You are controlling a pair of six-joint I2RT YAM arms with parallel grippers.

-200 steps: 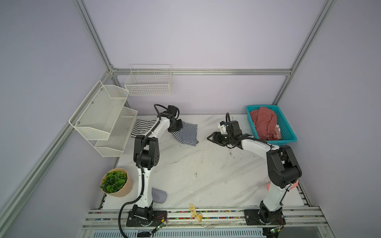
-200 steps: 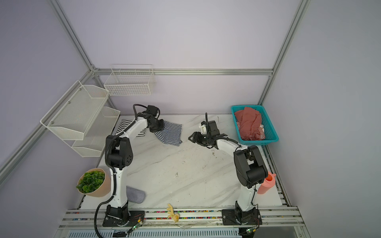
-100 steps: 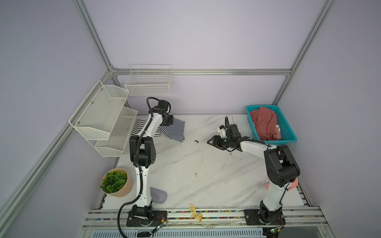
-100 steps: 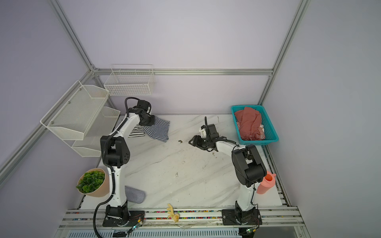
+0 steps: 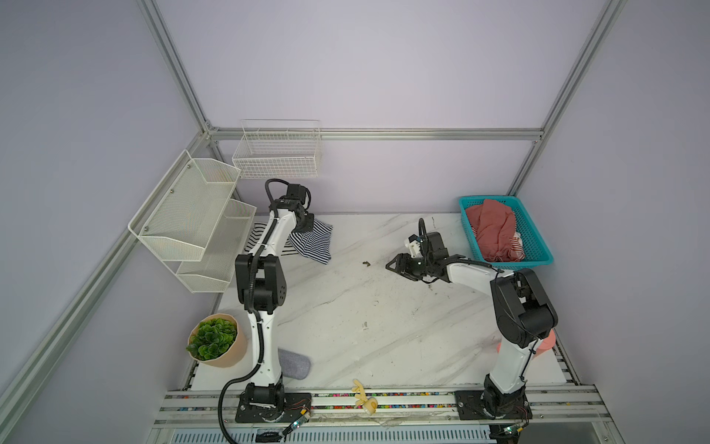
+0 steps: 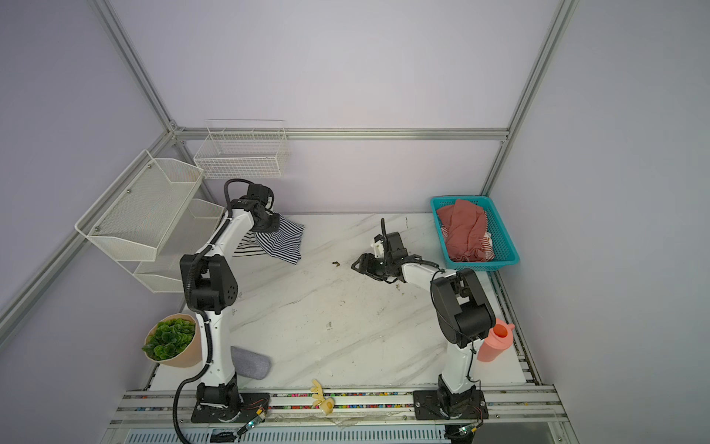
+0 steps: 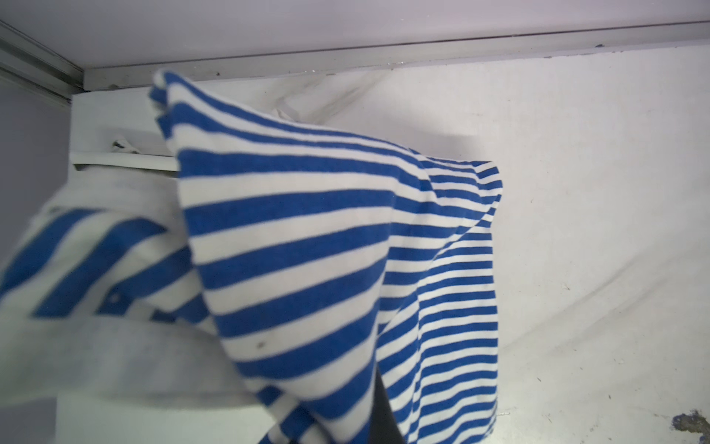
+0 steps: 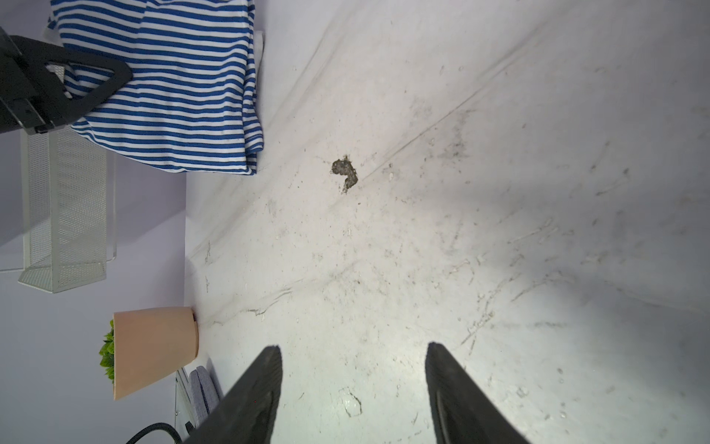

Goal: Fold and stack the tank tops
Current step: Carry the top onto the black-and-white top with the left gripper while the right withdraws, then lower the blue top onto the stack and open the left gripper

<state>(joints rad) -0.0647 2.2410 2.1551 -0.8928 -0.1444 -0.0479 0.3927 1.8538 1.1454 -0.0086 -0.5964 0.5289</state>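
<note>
both top views: high at front, looking down on whole table [image 5: 384,326], near-identical. left wrist: close, navy-striped tank top [image 7: 307,250] fills frame, probably facing back wall [image 7: 345,19]. right wrist: low over table, shares that top.

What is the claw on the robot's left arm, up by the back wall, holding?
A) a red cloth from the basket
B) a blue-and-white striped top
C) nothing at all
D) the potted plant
B: the left claw is shut on the blue-striped tank top, which drapes down from it.
</note>
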